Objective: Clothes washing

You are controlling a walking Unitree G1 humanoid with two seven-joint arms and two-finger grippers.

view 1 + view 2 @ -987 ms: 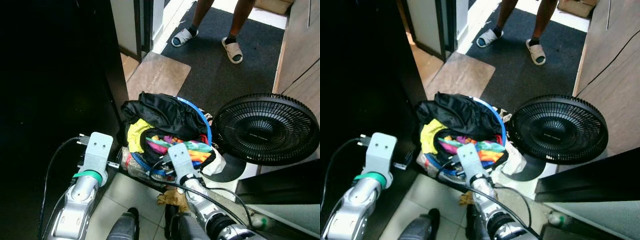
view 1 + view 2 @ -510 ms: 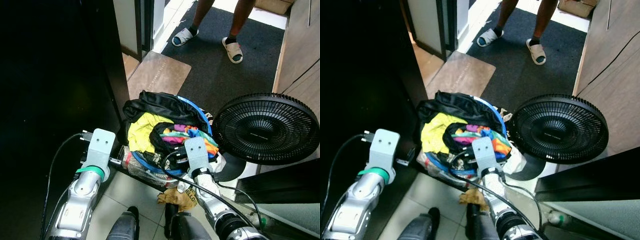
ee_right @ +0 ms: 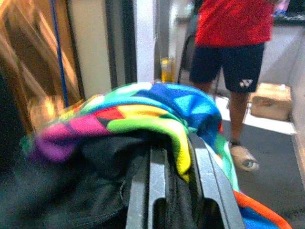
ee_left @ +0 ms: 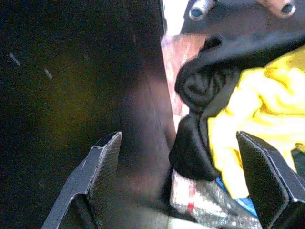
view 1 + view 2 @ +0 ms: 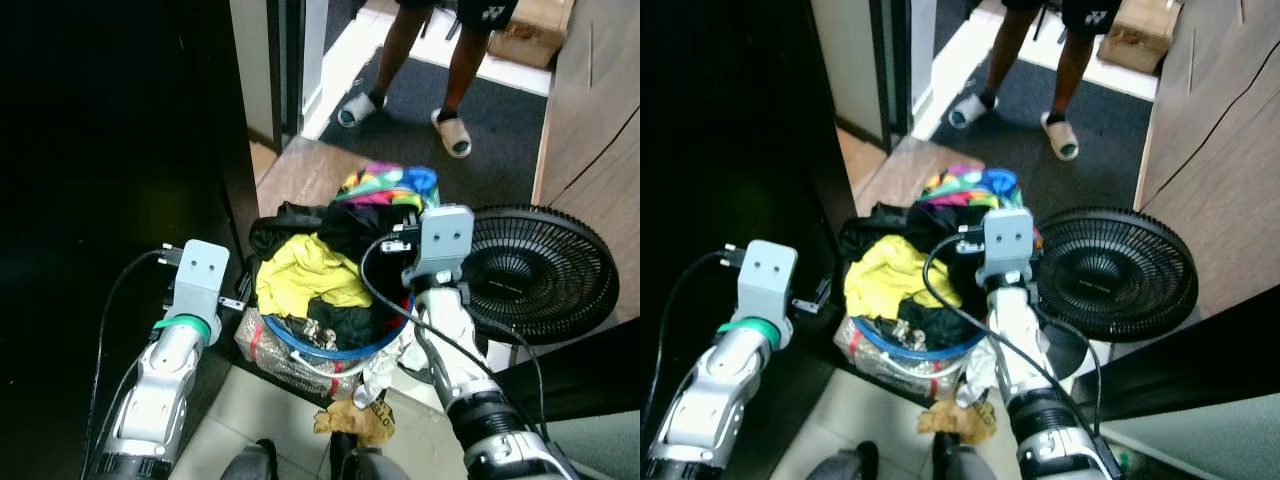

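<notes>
A round laundry basket with a blue rim [image 5: 330, 352] stands on the floor, holding a yellow garment [image 5: 305, 275] and black clothes [image 5: 345, 325]. My right gripper [image 3: 183, 188] is shut on a multicoloured garment [image 5: 385, 185] with some black cloth, held up above the basket's far side. The cloth drapes over the fingers [image 3: 157, 191]. My left gripper [image 4: 181, 167] is open, raised above the basket's level, to its left, next to a black garment [image 4: 205, 81] and apart from it. Its wrist [image 5: 197, 280] sits against the dark panel.
A black floor fan [image 5: 540, 275] lies right of the basket, close to my right arm. A tall dark panel [image 5: 110, 200] walls off the left. A person in sandals [image 5: 452, 133] stands on the dark mat beyond. A crumpled brown rag [image 5: 355, 420] lies by my feet.
My right gripper has risen out of the basket and moved away from me, lifting the multicoloured garment clear of the pile. The left arm has hardly moved. The camera has tilted up a little.
</notes>
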